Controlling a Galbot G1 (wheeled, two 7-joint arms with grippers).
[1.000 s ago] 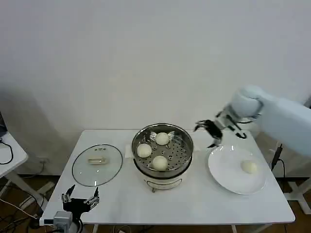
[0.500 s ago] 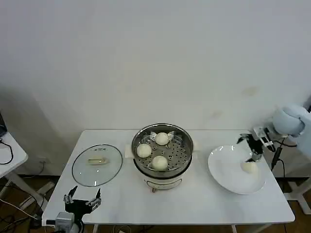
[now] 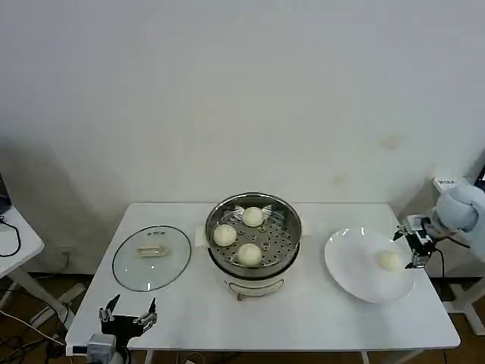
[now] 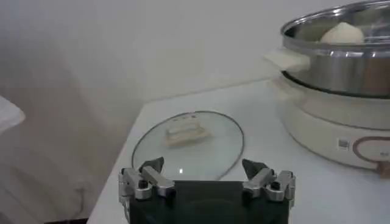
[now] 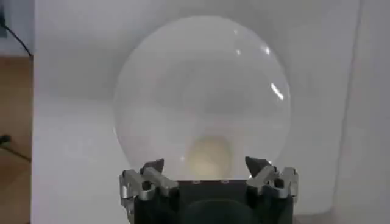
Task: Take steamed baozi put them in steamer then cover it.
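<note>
Hovering right gripper (image 3: 415,244) wide beside last cream-white round bun (image 3: 389,261) on flat white plate (image 3: 350,274) | left gripper (image 3: 126,312) wide, parked at bench (image 3: 303,318) edge

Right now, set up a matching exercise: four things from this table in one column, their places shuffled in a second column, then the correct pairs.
Things:
1. cover
2. last baozi
3. left gripper
4. right gripper

Places:
A. on the white plate
B. flat on the table, on the steamer's left
C. at the plate's right edge, open
D. at the table's front left corner, open

Pairs: 1-B, 2-A, 3-D, 4-C
</note>
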